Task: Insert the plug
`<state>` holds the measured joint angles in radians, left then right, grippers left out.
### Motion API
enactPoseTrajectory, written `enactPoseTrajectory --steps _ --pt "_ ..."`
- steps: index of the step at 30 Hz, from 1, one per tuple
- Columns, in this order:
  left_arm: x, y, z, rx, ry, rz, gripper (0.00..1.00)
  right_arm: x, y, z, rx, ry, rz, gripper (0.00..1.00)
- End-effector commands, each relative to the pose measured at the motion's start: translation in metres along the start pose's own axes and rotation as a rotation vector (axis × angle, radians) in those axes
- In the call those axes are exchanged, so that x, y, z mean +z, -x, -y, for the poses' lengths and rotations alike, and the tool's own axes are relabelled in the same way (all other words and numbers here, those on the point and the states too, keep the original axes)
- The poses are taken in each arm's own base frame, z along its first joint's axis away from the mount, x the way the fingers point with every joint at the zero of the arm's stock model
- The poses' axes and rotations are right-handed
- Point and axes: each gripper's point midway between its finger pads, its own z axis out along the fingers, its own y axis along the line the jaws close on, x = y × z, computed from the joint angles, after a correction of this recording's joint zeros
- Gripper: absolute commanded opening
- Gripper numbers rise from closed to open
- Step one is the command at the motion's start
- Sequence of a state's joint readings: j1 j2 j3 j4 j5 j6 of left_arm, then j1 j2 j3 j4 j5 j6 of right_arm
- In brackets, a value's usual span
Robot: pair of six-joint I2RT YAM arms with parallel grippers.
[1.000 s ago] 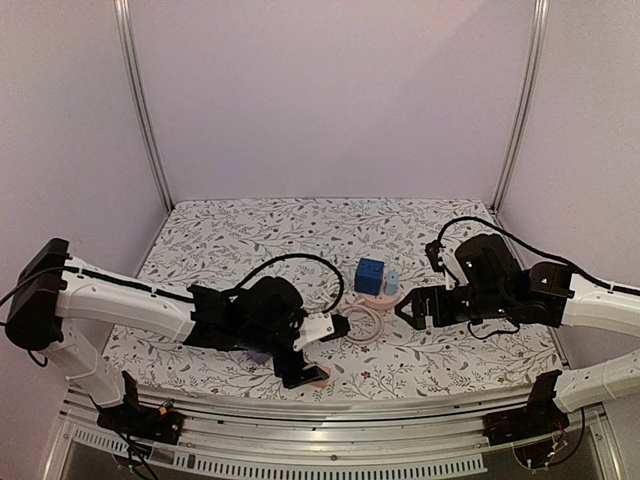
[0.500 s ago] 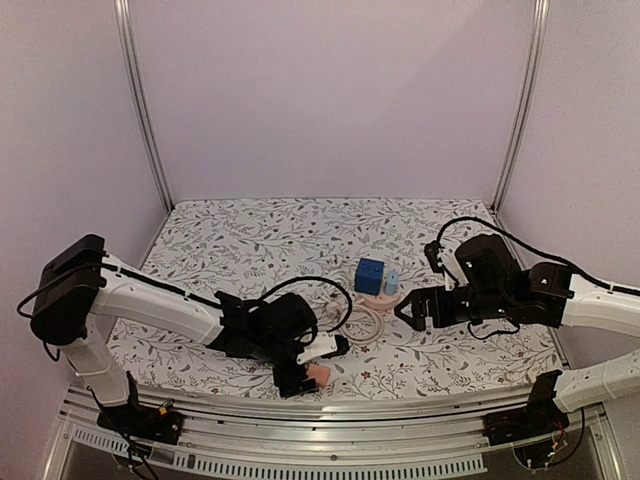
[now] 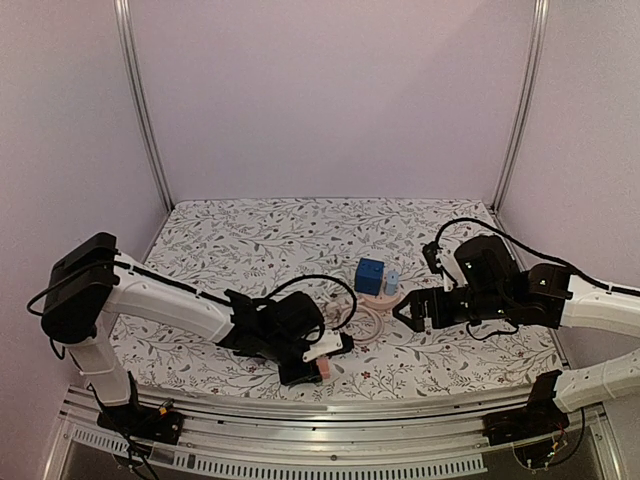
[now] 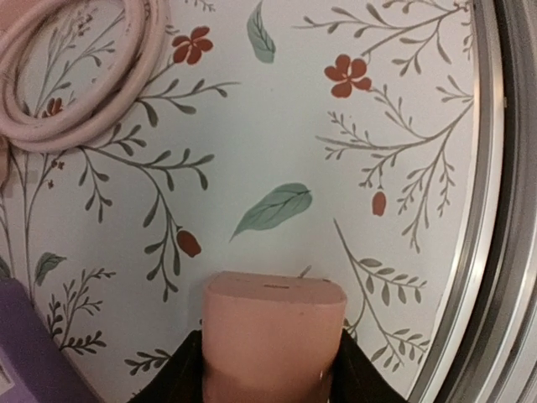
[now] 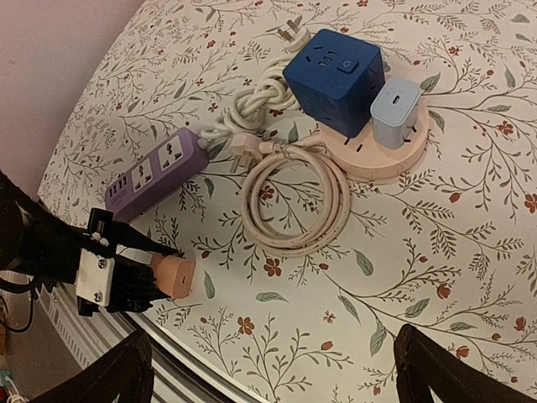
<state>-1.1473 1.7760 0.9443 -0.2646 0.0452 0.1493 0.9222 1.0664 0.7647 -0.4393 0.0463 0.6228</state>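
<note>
The plug is a salmon-pink block lying on the flowered tabletop close to the front rail. My left gripper is shut on it, a black finger pressed against each side. From above, the plug shows at the tip of the left gripper, and the right wrist view also catches the plug. My right gripper hangs open over the table with nothing between its fingers, just right of a round pink socket base. That base carries a blue cube and a pale blue adapter.
A coiled cream cable lies between the plug and the socket base. A purple power strip sits to the left of it, with a knotted white cord behind. The metal front rail runs right beside the plug.
My left gripper has come down over the pink plug near the front edge and closed from wide open onto it. The right arm has not moved.
</note>
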Motion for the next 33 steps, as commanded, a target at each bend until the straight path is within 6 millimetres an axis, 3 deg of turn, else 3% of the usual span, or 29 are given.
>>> enactPoseTrajectory --steps 1,5,10,11,12,17,26,33 --pt "-0.005 0.004 -0.003 -0.023 0.002 0.027 0.35 0.003 -0.001 -0.006 -0.012 0.027 -0.001 0.99" --pt "-0.026 0.025 -0.004 -0.038 0.017 0.178 0.24 0.009 -0.003 -0.015 0.008 0.083 -0.016 0.99" --pt "-0.069 0.06 -0.009 -0.041 0.055 0.435 0.16 0.014 -0.008 -0.032 0.042 0.172 -0.051 0.99" --pt "-0.072 0.062 -0.007 -0.038 0.052 0.464 0.12 0.014 -0.009 -0.036 0.047 0.195 -0.061 0.99" --pt "-0.081 0.068 -0.006 -0.039 0.049 0.526 0.0 0.012 -0.01 -0.052 0.064 0.276 -0.083 0.99" --pt "-0.086 0.08 -0.004 -0.039 0.037 0.594 0.0 0.007 -0.014 -0.088 0.128 0.479 -0.155 0.99" --pt "-0.088 0.091 -0.006 -0.049 0.044 0.641 0.0 0.046 -0.035 -0.099 0.181 0.508 -0.306 0.96" --pt "-0.083 0.09 -0.008 -0.053 0.057 0.631 0.0 0.058 -0.028 -0.113 0.171 0.537 -0.313 0.93"
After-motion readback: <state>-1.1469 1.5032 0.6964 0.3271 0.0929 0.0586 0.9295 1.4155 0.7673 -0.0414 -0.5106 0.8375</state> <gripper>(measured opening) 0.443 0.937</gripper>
